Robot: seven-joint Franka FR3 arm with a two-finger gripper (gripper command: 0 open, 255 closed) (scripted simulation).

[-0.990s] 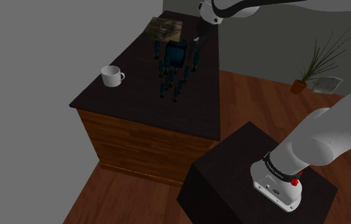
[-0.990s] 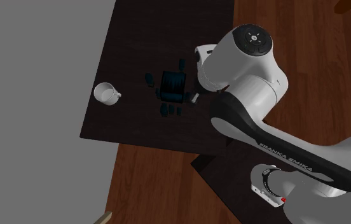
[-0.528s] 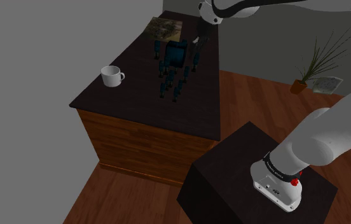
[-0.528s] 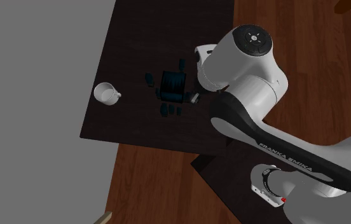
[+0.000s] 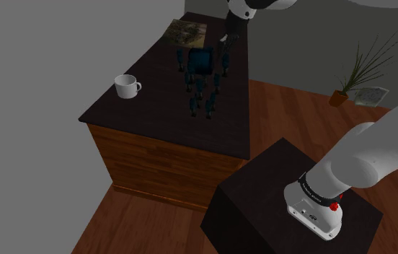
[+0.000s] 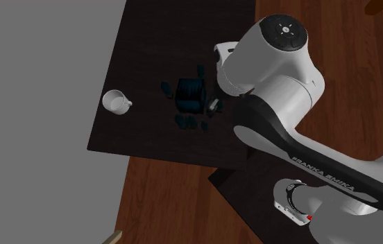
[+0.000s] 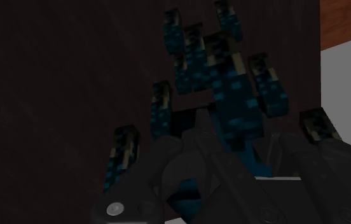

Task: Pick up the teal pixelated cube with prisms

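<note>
The cube (image 5: 202, 61) sits toward the far end of the dark table (image 5: 154, 108), well apart from the white mug (image 5: 127, 86) near the shoulder view's left edge; it is a dark teal, blotchy block with small prisms (image 5: 194, 107) of the same colour set around it that move with it, several strung out toward the table's near edge; whether it rests on the table or hangs just above it, I cannot tell. The hand (image 5: 226, 42) comes down at the cube's side toward the shoulder view's right, touching it; beyond it a flat patterned mat (image 5: 187, 30) lies on the table's far end.

In the second exterior view the cube (image 6: 189, 93) lies between the mug (image 6: 116, 101) and the hand (image 6: 213, 106), the hand right against its edge; the white arm (image 6: 280, 55) hangs above the table (image 6: 148, 41) and hides part of it.

In the wrist view the fingers (image 7: 161, 165) of the hand (image 7: 231, 143) are drawn in on the cube (image 7: 225, 83), pinching its near part between them; prisms (image 7: 160, 111) stick up on both sides of the fingers.

The arm rises from the dark stand (image 5: 262, 209) on a wooden floor (image 5: 154, 224); a potted plant (image 5: 349, 83) stands on the floor by the grey wall.
</note>
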